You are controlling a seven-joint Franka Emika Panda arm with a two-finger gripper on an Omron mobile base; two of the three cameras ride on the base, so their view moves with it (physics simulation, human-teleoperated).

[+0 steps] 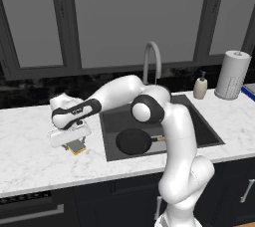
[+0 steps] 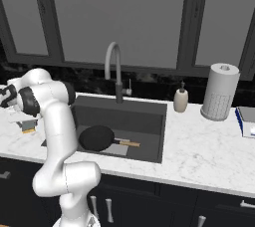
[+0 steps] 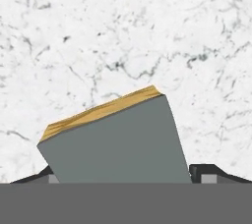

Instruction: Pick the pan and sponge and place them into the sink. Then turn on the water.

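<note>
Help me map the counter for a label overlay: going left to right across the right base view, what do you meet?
sponge → pan in the sink → gooseneck faucet → soap bottle → paper towel roll

The black pan (image 1: 133, 141) with its wooden handle lies in the dark sink (image 1: 209, 134). The grey-topped, yellow-based sponge (image 3: 115, 139) sits tilted over the marble counter (image 3: 123, 31), left of the sink.

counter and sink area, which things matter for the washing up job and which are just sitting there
Job:
- round black frying pan, in the dark grey sink
- grey-topped yellow sponge, between the gripper fingertips
- grey gooseneck faucet

Lying about:
- beige soap bottle
- white paper towel roll
</note>
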